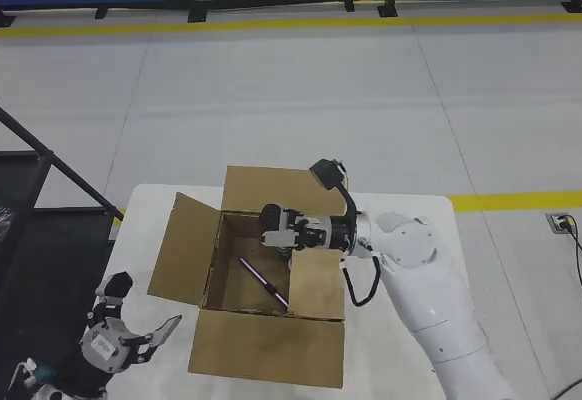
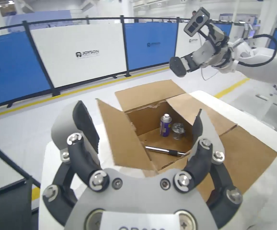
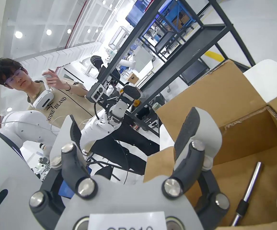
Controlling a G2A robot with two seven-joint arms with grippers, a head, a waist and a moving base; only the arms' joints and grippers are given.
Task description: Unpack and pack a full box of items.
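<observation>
1. The left end effector [image 2: 140, 111] hangs outside the cardboard box [image 1: 266, 350], off its near left corner, with its fingers spread apart and nothing between them.
2. The box stands open on the white worktop [image 1: 153, 212], its right flap folded inward, the others outward.
3. A slim metal rod [image 1: 263, 281] with a black grip lies diagonally on the box floor.
4. Farther inside the box, a purple spray can [image 2: 165, 125] and a short metal tin [image 2: 178, 131] stand upright, just beside each other.
5. The right end effector [image 3: 132, 116] hovers above the box's far right part, fingers apart and empty.
</observation>
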